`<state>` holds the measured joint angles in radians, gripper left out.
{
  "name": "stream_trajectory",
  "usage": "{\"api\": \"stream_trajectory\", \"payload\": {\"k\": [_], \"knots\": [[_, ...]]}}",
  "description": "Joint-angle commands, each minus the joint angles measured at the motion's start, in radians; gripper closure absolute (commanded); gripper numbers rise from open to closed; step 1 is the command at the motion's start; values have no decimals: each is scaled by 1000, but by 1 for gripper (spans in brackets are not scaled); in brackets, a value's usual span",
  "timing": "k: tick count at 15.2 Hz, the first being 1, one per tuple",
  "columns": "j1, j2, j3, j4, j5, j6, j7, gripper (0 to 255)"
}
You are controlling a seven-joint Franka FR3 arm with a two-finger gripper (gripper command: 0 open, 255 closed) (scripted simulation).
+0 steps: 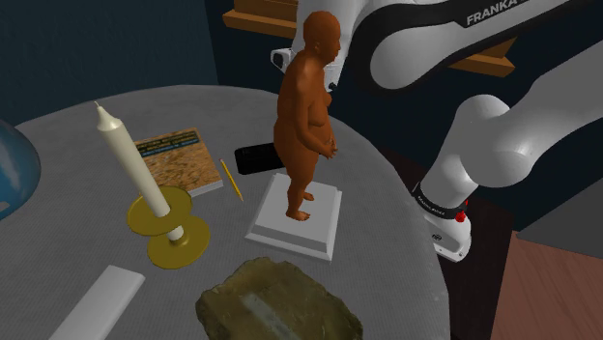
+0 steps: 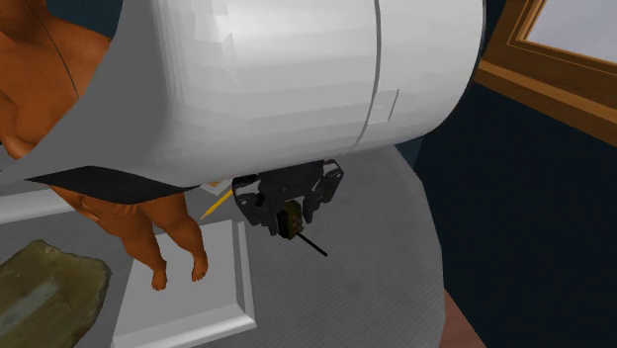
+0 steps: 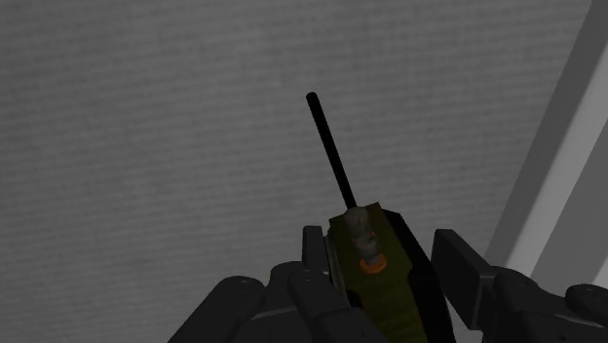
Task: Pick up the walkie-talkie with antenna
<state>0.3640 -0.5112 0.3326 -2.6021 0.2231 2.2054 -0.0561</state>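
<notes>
Walkie-talkie [image 3: 375,278], olive-green with a thin black antenna, is pinched by the black tool [image 3: 382,242] and held clear of the grey bench [image 3: 146,146] beside the orange statue [image 2: 148,232]; pickup is judged complete.

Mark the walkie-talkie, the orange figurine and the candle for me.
walkie-talkie [image 3: 380,290], wrist view, on its olive body.
orange figurine [image 1: 304,106], shoulder view, on its torso.
candle [image 1: 132,164], shoulder view, on its white shaft.

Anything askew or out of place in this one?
The white candle in its gold holder only seems to lean toward the shoulder view's left; like the statue nearby, it stands upright. The gripper clasps the walkie-talkie normally.
</notes>
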Motion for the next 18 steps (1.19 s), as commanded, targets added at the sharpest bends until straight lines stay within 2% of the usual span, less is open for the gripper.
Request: {"api": "stream_trajectory", "payload": {"k": [1,7,18], "knots": [[0,1,0,-1,0,1,0,255],[0,0,-1,0,0,1,-1,255],[-5,-53,-26,111,-16,-164,3,255]]}}
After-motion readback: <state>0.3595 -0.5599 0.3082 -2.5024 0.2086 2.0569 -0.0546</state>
